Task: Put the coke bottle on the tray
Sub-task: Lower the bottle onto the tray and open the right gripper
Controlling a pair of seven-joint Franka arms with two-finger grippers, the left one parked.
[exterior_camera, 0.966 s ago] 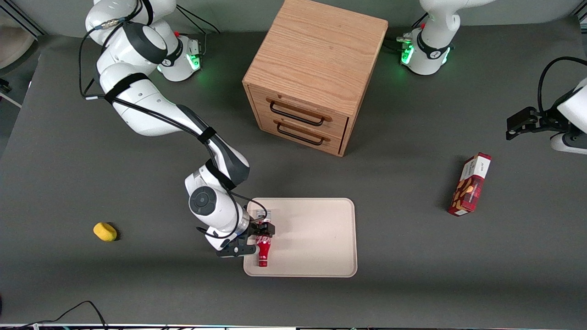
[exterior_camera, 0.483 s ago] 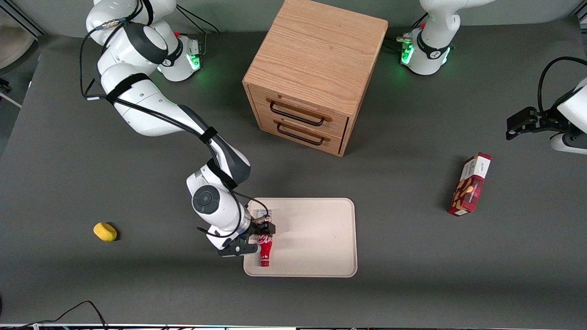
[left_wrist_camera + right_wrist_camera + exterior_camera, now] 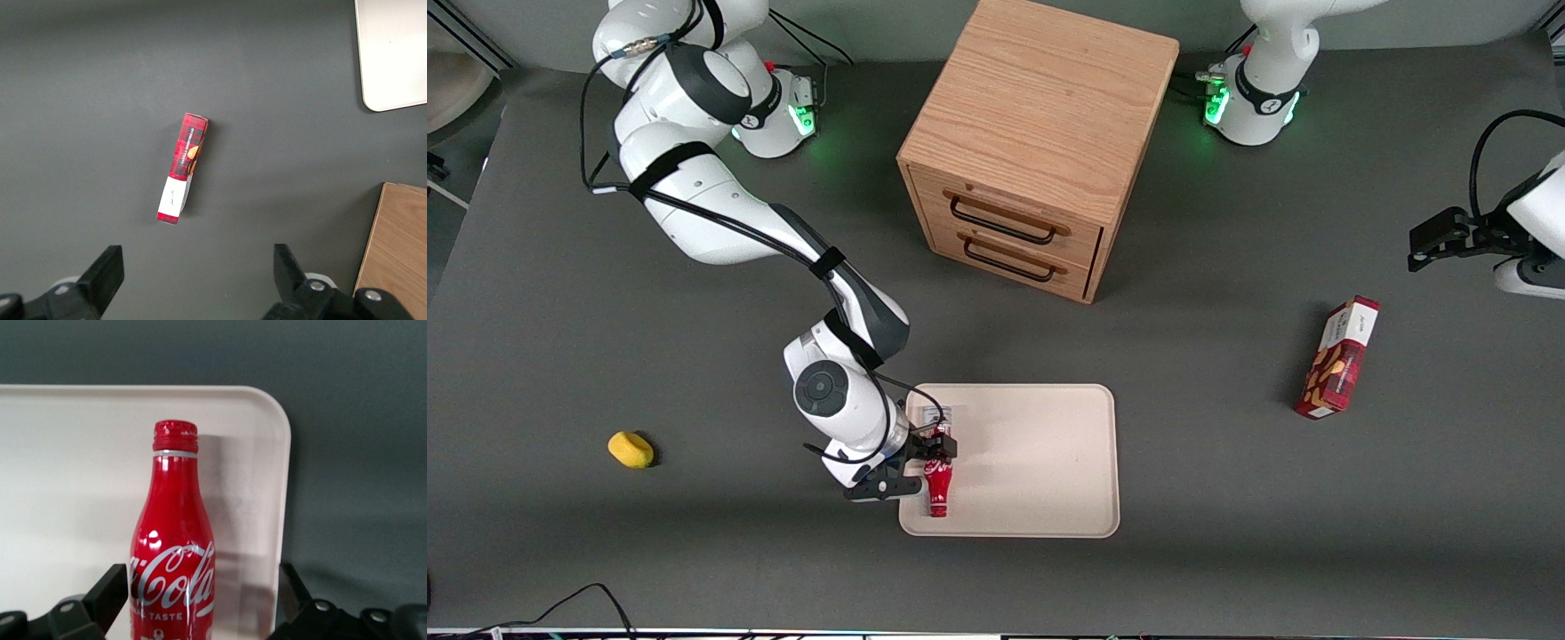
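The coke bottle [image 3: 936, 484] is red with white script and a red cap. It rests on the pale beige tray [image 3: 1032, 462] near the tray's end toward the working arm, cap toward the tray's edge nearer the front camera. My right gripper [image 3: 912, 462] is open around the bottle's lower body. In the right wrist view the coke bottle [image 3: 172, 540] is between the gripper [image 3: 200, 603] fingers. One finger [image 3: 110, 590] is close beside the label and the other stands clearly apart. The tray [image 3: 67, 453] shows around the bottle, and the bottle's base is hidden.
A wooden drawer cabinet [image 3: 1032, 142] stands farther from the front camera than the tray. A red snack box [image 3: 1338, 357] lies toward the parked arm's end, and also shows as the snack box [image 3: 181, 176]. A small yellow object [image 3: 631, 449] lies toward the working arm's end.
The right arm and gripper have shifted slightly toward the working arm's end. The bottle has stayed where it was on the tray.
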